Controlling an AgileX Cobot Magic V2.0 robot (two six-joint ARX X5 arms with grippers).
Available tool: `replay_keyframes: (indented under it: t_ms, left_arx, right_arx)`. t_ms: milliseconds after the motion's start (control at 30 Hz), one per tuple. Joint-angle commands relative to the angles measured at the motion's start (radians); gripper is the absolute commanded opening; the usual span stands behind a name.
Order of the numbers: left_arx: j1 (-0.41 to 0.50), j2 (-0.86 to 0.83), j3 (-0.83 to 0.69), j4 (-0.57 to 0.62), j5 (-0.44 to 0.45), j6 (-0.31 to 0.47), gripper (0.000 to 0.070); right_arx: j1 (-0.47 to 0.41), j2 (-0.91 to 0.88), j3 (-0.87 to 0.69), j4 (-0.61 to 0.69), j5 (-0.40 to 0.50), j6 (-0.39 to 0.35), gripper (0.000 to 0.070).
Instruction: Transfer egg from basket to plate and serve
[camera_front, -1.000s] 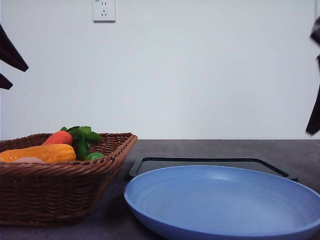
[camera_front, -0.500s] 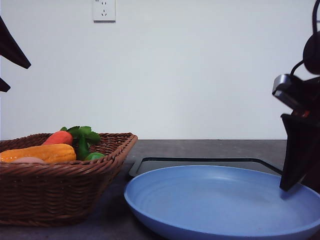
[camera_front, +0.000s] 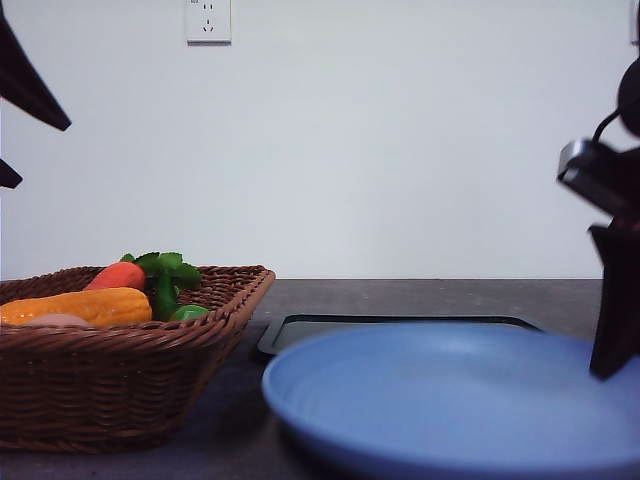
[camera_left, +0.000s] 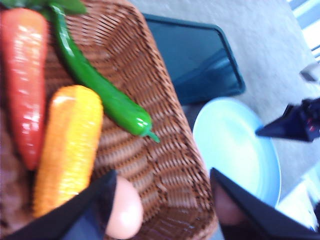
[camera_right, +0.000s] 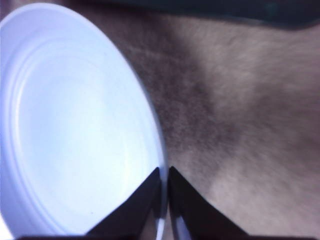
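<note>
A carrot (camera_left: 22, 80), corn cob (camera_left: 67, 150) and green pepper (camera_left: 102, 95) crowd the basket (camera_left: 160, 125); the egg (camera_left: 124, 210) lies beside the left fingers (camera_left: 97, 207), spread wide. Right fingers (camera_right: 150, 197) pinch the plate (camera_right: 75, 125) rim.

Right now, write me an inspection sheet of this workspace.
Surface: dark grey table.
Job's things: egg in basket; plate holds nothing, in front of black tray.
Clutter: carrot, corn, green pepper in the basket.
Grippers: left gripper open over the basket corner; right gripper pinching the plate's rim.
Cables: one on the right arm.
Surroundings: white wall, socket.
</note>
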Motion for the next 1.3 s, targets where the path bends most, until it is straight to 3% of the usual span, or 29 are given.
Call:
replay_keyframes:
  t_ms: [0,133,333,500,733,1267]
  left_arx:
    - [-0.016,0.006,0.014,0.003,0.003,-0.018,0.0415]
    - [-0.071,0.007,0.014,-0.014,-0.024,-0.056,0.0415]
    - [-0.19,0.026,0.014,-0.064,-0.21,-0.102,0.0415]
    - [-0.281,0.092,0.021,-0.072,-0.287,-0.138,0.0415]
    - [-0.377,0.245,0.096,-0.126,-0.468,-0.145,0.0415]
    - [-0.423,0.514,0.13,-0.059,-0.527,-0.133,0.041]
  right_arx:
    - [-0.008,-0.029,0.015,-0.004,-0.007,-0.015,0.0]
    - [-0.045,-0.142,0.015,-0.036,-0.007,-0.013,0.0]
    - [-0.087,-0.283,0.015,-0.075,-0.007,-0.007,0.0]
    - [-0.109,-0.356,0.015,-0.078,-0.007,0.0,0.0]
    - [-0.113,-0.386,0.015,-0.089,-0.008,0.004,0.0]
    - [-0.113,-0.386,0.015,-0.096,-0.008,-0.01,0.0]
